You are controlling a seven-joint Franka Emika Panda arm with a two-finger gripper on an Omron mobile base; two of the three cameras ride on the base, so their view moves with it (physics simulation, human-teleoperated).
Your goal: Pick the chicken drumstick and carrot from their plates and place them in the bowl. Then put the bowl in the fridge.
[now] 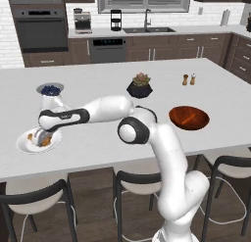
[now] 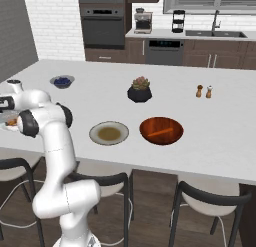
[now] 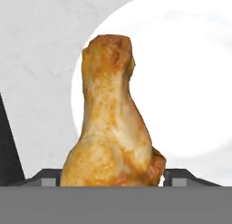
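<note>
Base views behind arm, sharing island counter point(image 1: 98, 153), hand view close above white plate point(image 3: 195, 82)

The drumstick point(image 3: 113, 123) is golden-brown and lumpy, its thick end toward the hand camera and its narrow end pointing away. It lies on the glossy white plate point(image 1: 24, 144), which sits at the island's near left edge, well left of the bowl point(image 2: 161, 129). The grey-tan plate point(image 2: 109, 133), brownish in the centre, lies just left of the bowl. The bowl is reddish-brown and upright, with the slim orange carrot point(image 2: 161, 132) lying inside it.
</note>
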